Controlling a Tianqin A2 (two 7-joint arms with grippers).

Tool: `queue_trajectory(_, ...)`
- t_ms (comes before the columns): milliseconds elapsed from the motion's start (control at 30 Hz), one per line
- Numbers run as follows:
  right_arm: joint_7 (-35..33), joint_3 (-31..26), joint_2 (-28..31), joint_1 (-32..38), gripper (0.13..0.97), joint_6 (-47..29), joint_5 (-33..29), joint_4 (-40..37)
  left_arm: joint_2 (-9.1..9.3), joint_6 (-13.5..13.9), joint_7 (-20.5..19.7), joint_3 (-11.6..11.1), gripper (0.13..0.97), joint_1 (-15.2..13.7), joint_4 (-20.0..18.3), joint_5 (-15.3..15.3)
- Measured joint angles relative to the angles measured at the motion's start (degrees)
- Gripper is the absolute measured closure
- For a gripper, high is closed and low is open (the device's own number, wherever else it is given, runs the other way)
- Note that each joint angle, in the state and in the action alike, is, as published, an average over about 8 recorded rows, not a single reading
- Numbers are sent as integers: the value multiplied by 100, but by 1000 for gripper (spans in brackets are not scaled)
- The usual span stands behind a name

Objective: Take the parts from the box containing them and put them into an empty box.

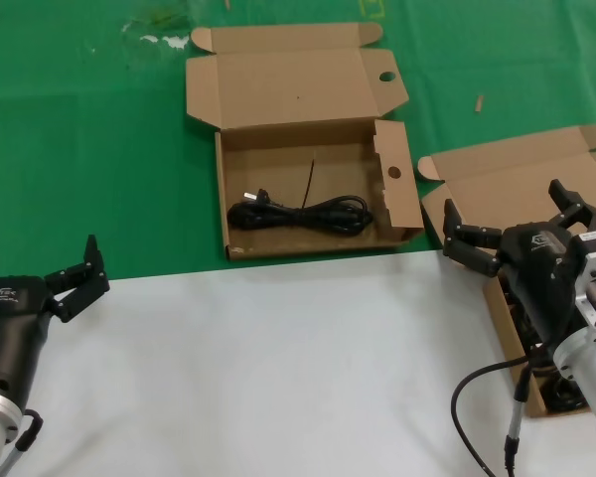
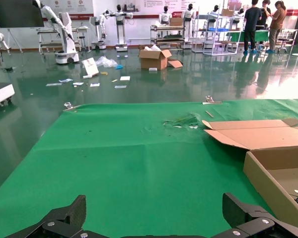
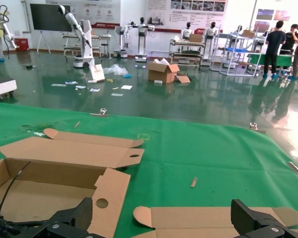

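I see my left tool (image 1: 82, 272) parked low over the white sheet, left of the wide shallow brown cardboard box with round finger holes in its flaps (image 1: 402, 204), fingers spread apart and holding nothing. That holed box sits on the green tabletop (image 1: 89, 149) with its lid folded back, and one thin black coiled power cable (image 1: 300, 213) lies along its front wall. Right of it stands the plain-lidded brown cardboard box (image 1: 521, 179), also open. My right tool (image 1: 517, 227) hovers over this box, fingers spread and empty; more dark cable (image 1: 566, 393) shows inside, mostly hidden by the arm.
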Motion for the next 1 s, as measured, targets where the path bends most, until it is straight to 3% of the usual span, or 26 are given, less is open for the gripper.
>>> queue_trajectory(1000, 0, 0, 0, 0, 129, 0, 0, 0, 0, 0, 0, 0, 132, 0, 0, 0)
